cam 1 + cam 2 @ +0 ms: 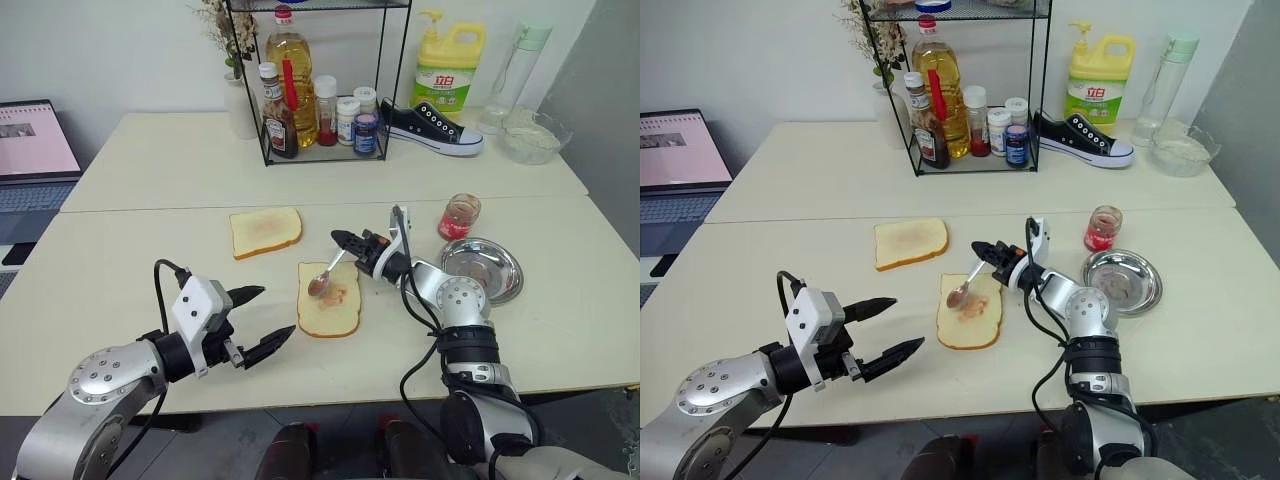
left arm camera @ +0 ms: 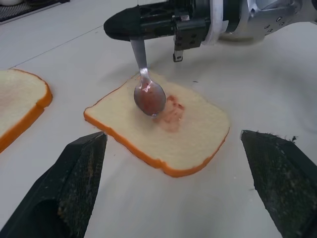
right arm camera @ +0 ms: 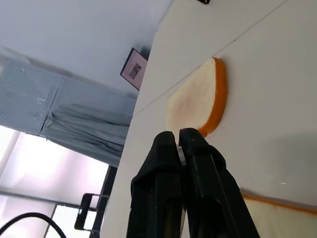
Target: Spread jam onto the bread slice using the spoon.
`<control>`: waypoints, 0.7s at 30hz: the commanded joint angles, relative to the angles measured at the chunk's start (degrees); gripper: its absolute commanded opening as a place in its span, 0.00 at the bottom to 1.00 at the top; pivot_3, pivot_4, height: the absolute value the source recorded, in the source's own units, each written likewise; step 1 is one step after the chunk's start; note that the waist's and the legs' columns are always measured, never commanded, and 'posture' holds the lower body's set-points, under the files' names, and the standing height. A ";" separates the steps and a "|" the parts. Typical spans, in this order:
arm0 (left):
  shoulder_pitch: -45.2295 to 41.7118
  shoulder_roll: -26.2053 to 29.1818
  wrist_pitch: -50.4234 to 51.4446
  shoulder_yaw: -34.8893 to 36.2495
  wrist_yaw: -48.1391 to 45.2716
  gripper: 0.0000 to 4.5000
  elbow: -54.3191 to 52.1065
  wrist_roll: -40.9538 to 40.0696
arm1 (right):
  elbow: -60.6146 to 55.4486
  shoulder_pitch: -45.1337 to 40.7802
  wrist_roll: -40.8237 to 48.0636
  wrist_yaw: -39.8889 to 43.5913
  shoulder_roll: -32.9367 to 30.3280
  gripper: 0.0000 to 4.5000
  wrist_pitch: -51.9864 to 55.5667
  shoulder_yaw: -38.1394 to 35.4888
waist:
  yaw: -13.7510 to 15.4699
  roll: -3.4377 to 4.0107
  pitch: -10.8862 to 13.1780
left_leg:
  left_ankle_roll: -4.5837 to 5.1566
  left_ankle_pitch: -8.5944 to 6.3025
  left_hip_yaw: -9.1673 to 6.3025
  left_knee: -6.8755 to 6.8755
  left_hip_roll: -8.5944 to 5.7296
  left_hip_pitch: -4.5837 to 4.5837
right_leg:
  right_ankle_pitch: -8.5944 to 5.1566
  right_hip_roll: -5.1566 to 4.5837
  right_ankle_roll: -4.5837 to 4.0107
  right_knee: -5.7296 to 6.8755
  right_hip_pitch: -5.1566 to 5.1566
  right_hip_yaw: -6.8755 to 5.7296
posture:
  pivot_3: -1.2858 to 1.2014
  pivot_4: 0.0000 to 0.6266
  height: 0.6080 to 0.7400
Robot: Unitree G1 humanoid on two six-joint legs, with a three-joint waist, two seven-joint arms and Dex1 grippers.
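Note:
The bread slice point(image 1: 328, 305) lies flat near the table's middle, with a thin reddish jam point(image 2: 171, 113) smear on its top. The spoon point(image 1: 324, 279) slants down from my right gripper point(image 1: 341, 239), which is shut on its handle. The spoon's bowl point(image 2: 148, 97), coated red-brown, sits over the slice beside the smear. My left gripper point(image 1: 277, 312) stands open and holds nothing, just left of the slice near the table's front edge. Its fingers point(image 2: 67, 191) frame the slice in the left wrist view. The right wrist view shows my right gripper point(image 3: 179, 144) with its jaws pressed together.
A second, untoasted slice point(image 1: 265, 231) lies behind and left of the bread. A jam jar point(image 1: 459, 216) and a metal dish point(image 1: 482, 270) stand to the right. A wire rack of bottles point(image 1: 310, 100), a shoe point(image 1: 432, 127), a detergent jug point(image 1: 448, 65) and a laptop point(image 1: 35, 150) are further back.

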 commanded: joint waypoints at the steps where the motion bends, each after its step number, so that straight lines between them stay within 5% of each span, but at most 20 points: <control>1: 0.55 0.14 -0.25 0.47 0.44 1.00 -2.28 -0.67 | -0.11 -0.40 -0.81 2.40 -1.62 0.01 -1.07 0.64 | 0.00 0.00 0.00 | 0.00 0.00 0.00 0.00 0.00 0.00 | 0.00 0.00 0.00 0.00 0.00 0.00 | 0.52 0.24 1.00; 9: 0.28 0.21 -0.43 0.15 0.48 1.00 -1.90 -0.52 | -3.43 2.99 0.16 3.01 -6.42 0.01 2.10 -0.86 | 0.00 -0.01 0.00 | 0.00 0.00 0.01 0.00 0.00 0.00 | 0.00 -0.01 0.00 -0.01 0.01 0.02 | 0.52 0.24 1.00; 21: -2.45 0.29 -0.26 -1.00 0.04 1.00 -1.28 -0.85 | -15.01 1.17 11.37 -7.75 -2.20 0.01 8.21 -7.25 | 0.04 0.00 0.01 | 0.00 0.00 -0.02 -0.01 0.02 -0.02 | 0.00 0.00 0.00 -0.01 0.00 0.03 | 0.52 0.24 1.00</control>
